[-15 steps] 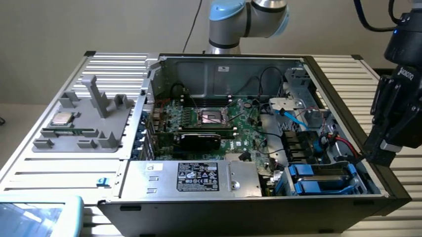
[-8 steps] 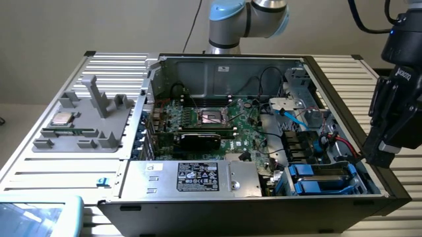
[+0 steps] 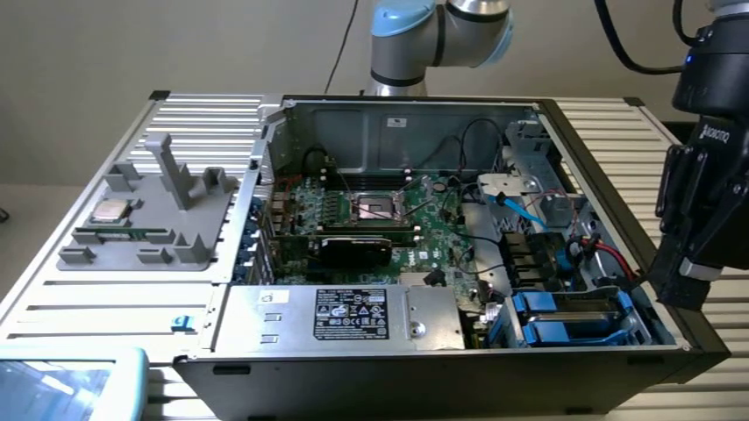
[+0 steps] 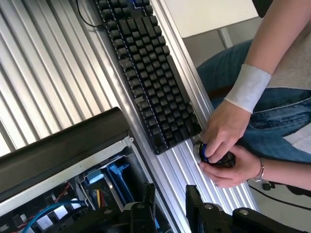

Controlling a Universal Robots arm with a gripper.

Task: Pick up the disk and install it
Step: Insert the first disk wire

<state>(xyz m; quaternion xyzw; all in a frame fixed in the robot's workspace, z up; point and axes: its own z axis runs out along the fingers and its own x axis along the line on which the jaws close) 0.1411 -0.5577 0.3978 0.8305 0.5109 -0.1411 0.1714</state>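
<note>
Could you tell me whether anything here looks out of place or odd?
A person's hands grip a small black-and-blue device on the table beside the keyboard, close to the gripper: odd inside a robot's workspace. Nothing looks spilled or damaged.

hand (image 4: 168, 191) hangs over ribbed table (image 4: 43, 73) near black keyboard (image 4: 146, 73).

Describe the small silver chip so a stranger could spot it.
Beside the open computer case, on the exterior view's left, sits a grey tray. The chip lies flat on it, the only shiny square piece among dull grey posts.
</note>
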